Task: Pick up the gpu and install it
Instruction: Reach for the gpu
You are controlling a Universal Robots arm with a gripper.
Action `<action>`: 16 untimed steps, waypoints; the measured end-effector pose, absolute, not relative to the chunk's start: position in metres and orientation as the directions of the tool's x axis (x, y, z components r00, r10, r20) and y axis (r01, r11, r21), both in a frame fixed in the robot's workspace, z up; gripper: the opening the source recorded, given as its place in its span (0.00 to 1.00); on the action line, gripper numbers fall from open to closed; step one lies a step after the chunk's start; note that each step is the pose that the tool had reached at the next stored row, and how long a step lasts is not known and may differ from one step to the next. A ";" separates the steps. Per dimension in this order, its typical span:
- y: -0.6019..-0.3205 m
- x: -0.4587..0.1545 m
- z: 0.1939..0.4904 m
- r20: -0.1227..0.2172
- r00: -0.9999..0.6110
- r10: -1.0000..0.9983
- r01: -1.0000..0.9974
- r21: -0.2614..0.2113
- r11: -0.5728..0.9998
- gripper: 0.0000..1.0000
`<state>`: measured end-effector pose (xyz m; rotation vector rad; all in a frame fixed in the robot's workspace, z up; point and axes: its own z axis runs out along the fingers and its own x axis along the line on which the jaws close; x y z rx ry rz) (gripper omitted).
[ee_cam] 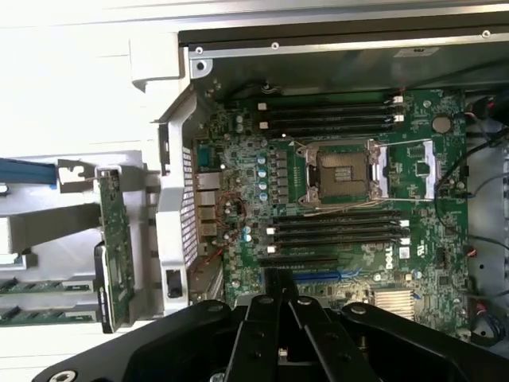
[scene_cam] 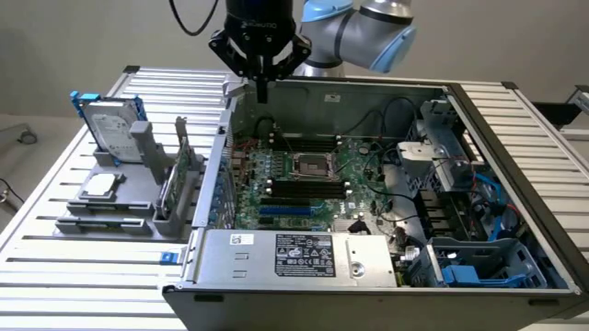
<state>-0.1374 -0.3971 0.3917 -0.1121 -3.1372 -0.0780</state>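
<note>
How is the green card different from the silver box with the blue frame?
The green card is thin and flat; the silver box is much thicker. The card is a green board; the box is silver in a blue frame. The card stands right beside the computer case; the box stands farther from it. Both stand on edge in the grey stand.

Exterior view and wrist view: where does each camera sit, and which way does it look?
Exterior view: off the arm and high up, looking down at a slant into the open case; the arm and the shut gripper hang above the case.
Wrist view: on the wrist, looking straight down at the motherboard; the gripper shows in it.
Shared: both see the gripper, the motherboard, its socket and the gpu standing in a rack outside the case.
</note>
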 end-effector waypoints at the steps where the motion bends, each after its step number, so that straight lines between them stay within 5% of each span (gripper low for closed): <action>1: -0.397 -0.142 0.391 0.004 -0.997 0.071 0.071 0.049 0.996 0.11; 16: -0.393 -0.210 0.372 0.004 -0.997 0.071 0.071 0.049 0.996 0.11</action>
